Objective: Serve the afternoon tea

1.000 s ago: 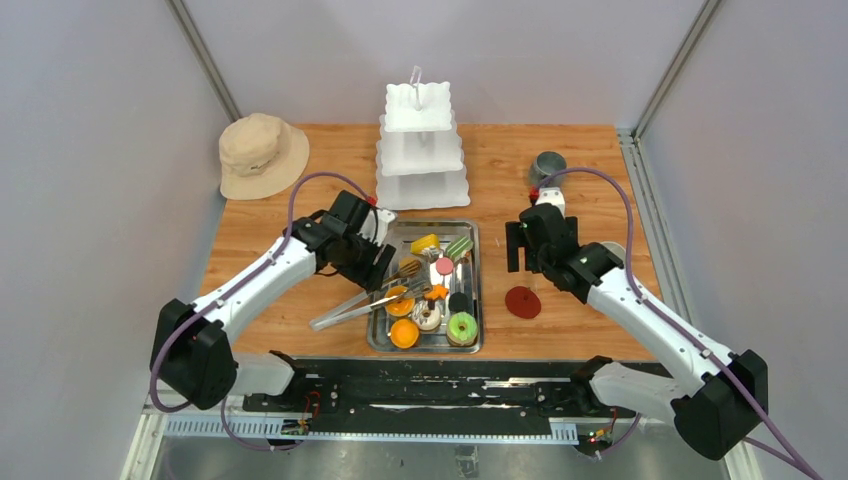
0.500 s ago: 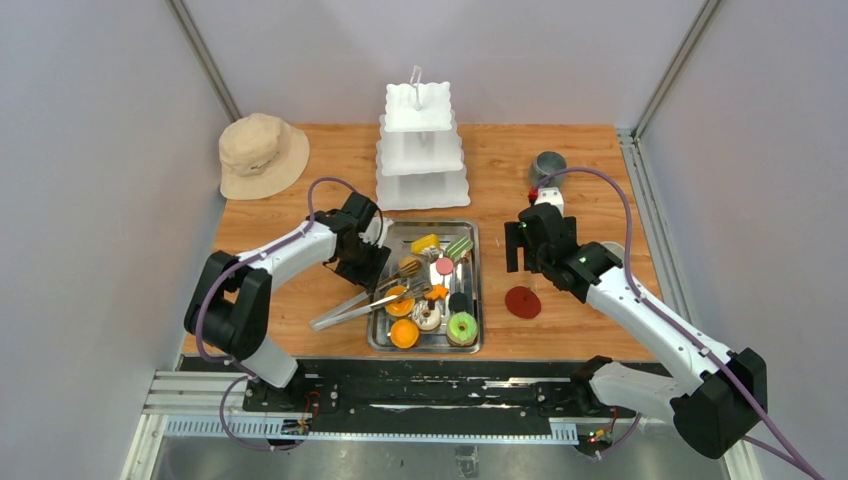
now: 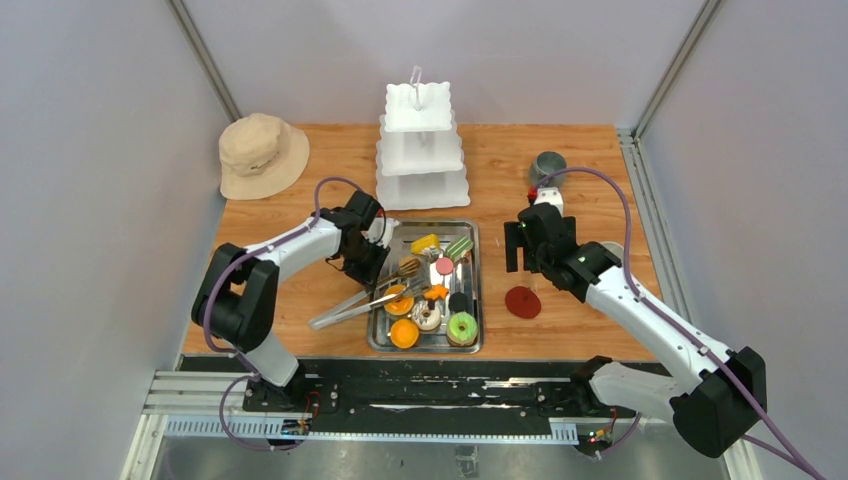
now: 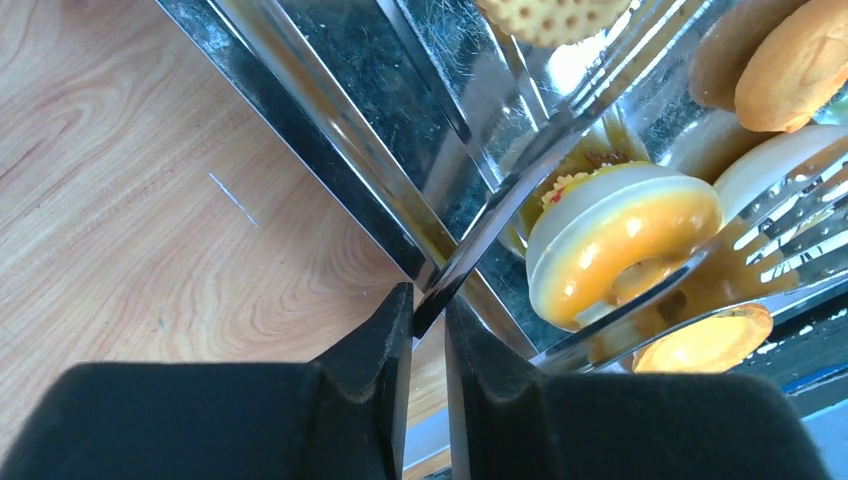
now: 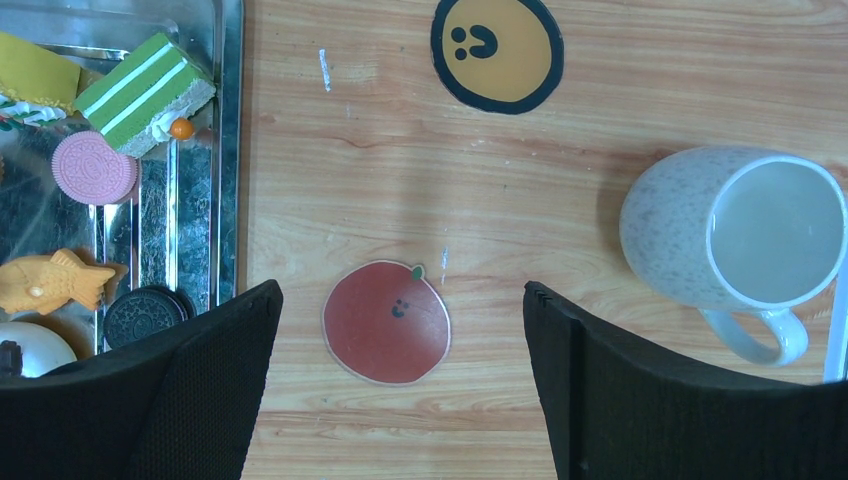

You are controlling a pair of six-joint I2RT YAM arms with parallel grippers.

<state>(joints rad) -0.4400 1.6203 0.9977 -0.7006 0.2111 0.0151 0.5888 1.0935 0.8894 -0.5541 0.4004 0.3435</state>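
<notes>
Toy pastries lie in the steel tray (image 3: 478, 290): a green donut (image 3: 462, 326), an orange tart (image 3: 404, 333), a green layer cake (image 5: 145, 90), a pink cookie (image 5: 93, 167) and a fish pastry (image 5: 50, 282). Steel tongs (image 3: 365, 303) rest across the tray's left rim, their tips by an orange-glazed donut (image 4: 620, 240). My left gripper (image 4: 428, 300) is at that rim (image 3: 368, 262), its jaws pinched on one arm of the tongs (image 4: 520, 190). My right gripper (image 5: 400, 290) hangs open over a red apple coaster (image 5: 387, 322). The white mug (image 5: 740, 235) stands to its right, the grey mug (image 3: 547, 164) farther back.
A white three-tier stand (image 3: 420, 150) rises behind the tray. The beige bucket hat (image 3: 262, 155) lies at the back left. A yellow smiley coaster (image 5: 497, 50) sits beyond the red coaster (image 3: 522, 301). Grey walls close in on both sides.
The left arm's elbow has swung forward toward the table, the gripper has settled at the tray's left rim, and its jaws have closed on the tongs. The right arm is unmoved.
</notes>
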